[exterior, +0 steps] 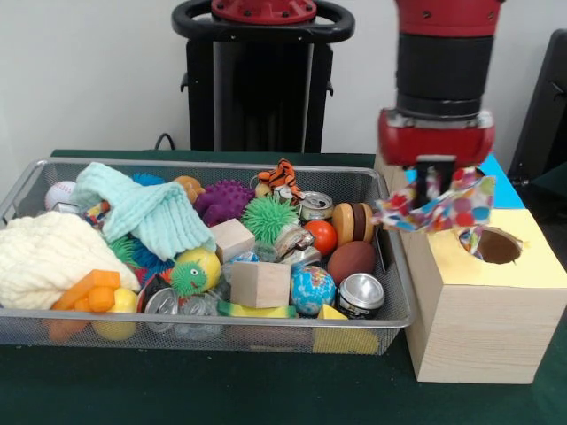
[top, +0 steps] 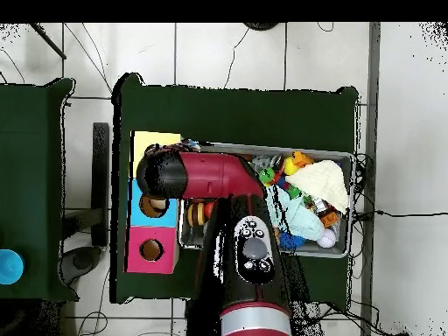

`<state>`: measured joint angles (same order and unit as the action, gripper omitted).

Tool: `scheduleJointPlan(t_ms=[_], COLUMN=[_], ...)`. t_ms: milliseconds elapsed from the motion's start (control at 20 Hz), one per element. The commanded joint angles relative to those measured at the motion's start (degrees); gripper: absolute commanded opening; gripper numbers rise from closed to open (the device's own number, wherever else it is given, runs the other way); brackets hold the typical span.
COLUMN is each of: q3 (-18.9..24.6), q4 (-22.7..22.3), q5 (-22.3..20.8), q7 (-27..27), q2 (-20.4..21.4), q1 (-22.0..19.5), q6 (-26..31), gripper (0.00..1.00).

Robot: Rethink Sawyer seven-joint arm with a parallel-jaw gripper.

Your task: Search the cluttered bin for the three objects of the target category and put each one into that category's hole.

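One polka-dot cloth (exterior: 440, 205) bears no legible writing.

One dotted cloth (exterior: 443, 205), seemingly.

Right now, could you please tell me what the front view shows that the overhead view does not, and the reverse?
Only the front view shows the gripper holding a white polka-dotted cloth piece to the left of the round hole in the yellow-topped pale wooden box.

Only the overhead view shows the red-surrounded box and the blue-surrounded one's hole; the arm hides the gripper there.

Both show the grey wire-mesh bin, with the cream knitted cloth and mint-green knitted cloth in it.
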<state>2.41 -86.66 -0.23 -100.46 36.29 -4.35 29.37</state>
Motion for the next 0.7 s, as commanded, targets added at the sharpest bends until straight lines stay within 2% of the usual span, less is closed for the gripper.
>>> scheduleJointPlan(t_ms=[50, 400, 700], q3=[0.22, -1.03, -1.46], q4=[0.04, -2.20, -1.63], q5=[3.68, 5.92, 7.19], q7=[-13.41, -15.42, -14.98], q2=[-0.05, -2.34, -5.65], q1=[4.01, 7.34, 7.87], q6=[6.09, 0.72, -3.37], gripper=[0.00, 0.00, 0.00])
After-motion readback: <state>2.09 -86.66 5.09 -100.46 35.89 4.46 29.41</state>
